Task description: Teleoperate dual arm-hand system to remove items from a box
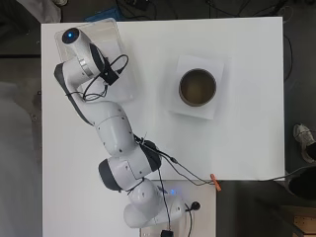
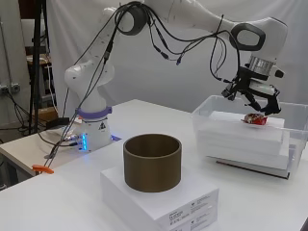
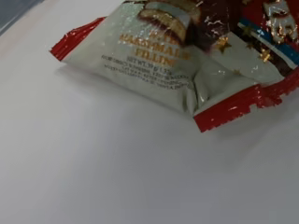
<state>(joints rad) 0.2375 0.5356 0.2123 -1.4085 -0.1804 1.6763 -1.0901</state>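
Observation:
A clear plastic box (image 2: 207, 120) stands at the table's far corner and holds a stack of white slabs (image 2: 240, 139). On top of the stack lies a snack packet (image 2: 255, 119), red at the ends and silvery in the middle. The wrist view shows the snack packet (image 3: 187, 60) flat on the white surface, with no finger touching it. My hand (image 2: 255, 98) hangs just above the packet, its fingers nearly closed and bent downward above it. In the overhead view the arm's wrist covers the hand and the packet; only the box (image 1: 126, 74) shows.
A brown round open container (image 1: 197, 87) (image 2: 152, 161) stands on a stack of flat white boxes (image 1: 217, 106) (image 2: 159, 197) in the middle of the table. Cables and an orange clip (image 1: 215, 178) lie near the arm's base.

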